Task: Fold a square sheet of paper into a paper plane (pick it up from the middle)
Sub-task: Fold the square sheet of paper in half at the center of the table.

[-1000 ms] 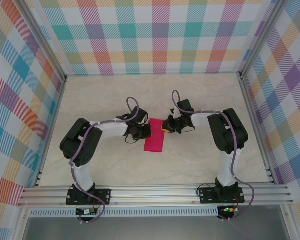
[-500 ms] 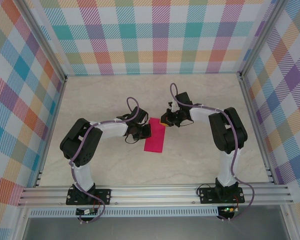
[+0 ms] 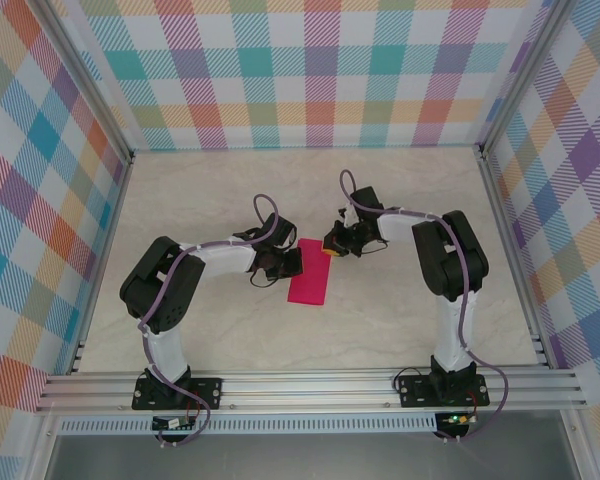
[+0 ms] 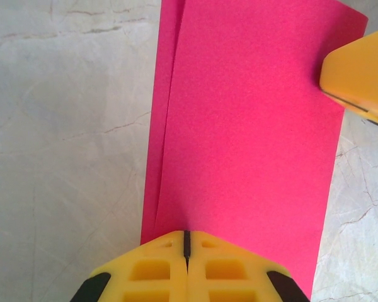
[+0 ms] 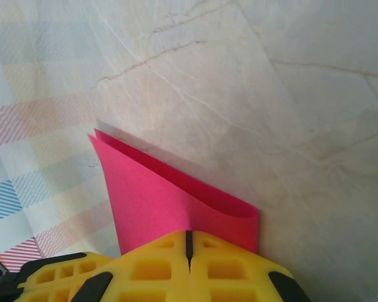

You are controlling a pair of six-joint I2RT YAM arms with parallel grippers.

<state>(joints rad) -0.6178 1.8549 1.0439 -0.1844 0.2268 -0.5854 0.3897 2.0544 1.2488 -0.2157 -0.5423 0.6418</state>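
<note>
The square sheet of paper [image 3: 310, 281] is bright pink and lies on the table, folded in half into a narrow rectangle. In the left wrist view the two layers of the paper [image 4: 246, 126] sit slightly offset along the left side. My left gripper [image 3: 294, 262] is shut, and the left gripper [image 4: 186, 234] rests its tips by the sheet's left edge. My right gripper [image 3: 330, 247] is shut at the sheet's far right corner. In the right wrist view the right gripper [image 5: 189, 234] presses on the paper [image 5: 157, 195], whose fold bulges open at the right. There is no paper plane yet.
The marble-look table [image 3: 220, 200] is walled by checked panels [image 3: 320, 70] at the back and on both sides. An aluminium rail [image 3: 310, 385] runs along the near edge, carrying both arm bases.
My right wrist has shifted slightly toward the far wall and to the left, its tips still at the paper's far right corner. The left arm and the paper have not moved.
</note>
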